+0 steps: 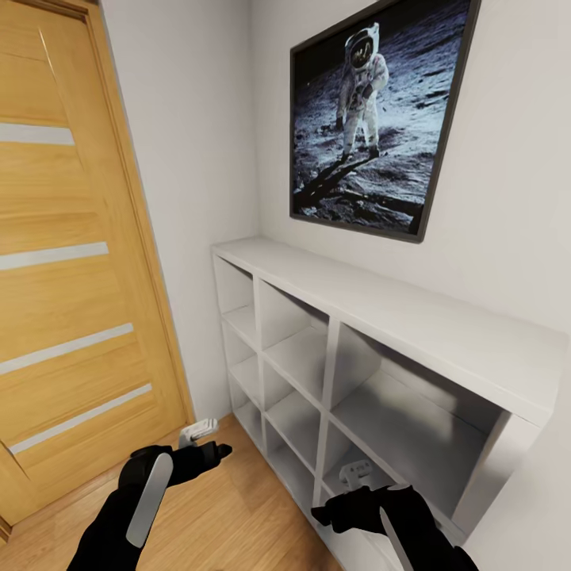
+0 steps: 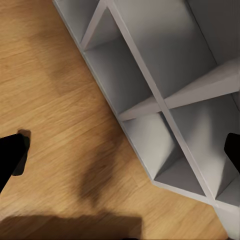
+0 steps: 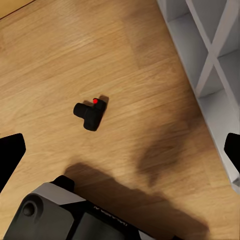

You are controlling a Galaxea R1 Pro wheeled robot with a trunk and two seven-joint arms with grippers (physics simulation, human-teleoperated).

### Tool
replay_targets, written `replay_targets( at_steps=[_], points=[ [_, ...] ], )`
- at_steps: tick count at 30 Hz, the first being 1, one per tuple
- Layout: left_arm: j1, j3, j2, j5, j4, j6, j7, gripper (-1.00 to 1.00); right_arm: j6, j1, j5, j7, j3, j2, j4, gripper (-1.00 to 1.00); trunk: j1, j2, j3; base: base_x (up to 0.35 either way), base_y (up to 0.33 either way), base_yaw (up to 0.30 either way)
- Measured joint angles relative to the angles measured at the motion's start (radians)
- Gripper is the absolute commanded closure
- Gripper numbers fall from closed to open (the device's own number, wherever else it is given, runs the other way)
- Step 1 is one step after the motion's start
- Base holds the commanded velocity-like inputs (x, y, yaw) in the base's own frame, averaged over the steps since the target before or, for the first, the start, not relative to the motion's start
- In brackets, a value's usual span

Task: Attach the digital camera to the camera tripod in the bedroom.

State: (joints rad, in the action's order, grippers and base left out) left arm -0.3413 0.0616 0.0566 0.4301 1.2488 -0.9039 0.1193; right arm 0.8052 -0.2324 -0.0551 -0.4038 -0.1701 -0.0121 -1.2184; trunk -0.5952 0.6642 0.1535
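The digital camera [image 3: 90, 115] lies on the light wood floor in the right wrist view, small and black with a red button on top. My right gripper [image 3: 122, 147] hangs open above it, its dark fingertips [image 3: 10, 155] at the frame's edges, holding nothing. In the head view the right gripper [image 1: 333, 511] is low in front of the shelves. My left gripper [image 1: 208, 454] is open and empty over the floor beside the shelf unit, with both fingertips [image 2: 12, 160] visible in the left wrist view. The camera tripod is out of view.
White cube shelves [image 1: 381, 317] run along the right wall under a framed astronaut picture [image 1: 373, 119]. A wooden door [image 1: 71, 262] stands at the left. My own base [image 3: 75, 215] is close to the camera. Wood floor [image 1: 238, 515] lies between door and shelves.
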Motion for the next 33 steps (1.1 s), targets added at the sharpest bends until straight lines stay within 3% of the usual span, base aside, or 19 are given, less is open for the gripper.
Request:
replay_targets(
  at_steps=[33],
  points=[
    [0.0, 0.001, 0.0, 0.0, -0.015, 0.006, 0.013, -1.0, 0.011, 0.0, 0.001, -0.014, -0.004, 0.004, -0.015, -1.0, -0.127, 0.231, 0.104, 0.0, 0.0, 0.0]
  ],
)
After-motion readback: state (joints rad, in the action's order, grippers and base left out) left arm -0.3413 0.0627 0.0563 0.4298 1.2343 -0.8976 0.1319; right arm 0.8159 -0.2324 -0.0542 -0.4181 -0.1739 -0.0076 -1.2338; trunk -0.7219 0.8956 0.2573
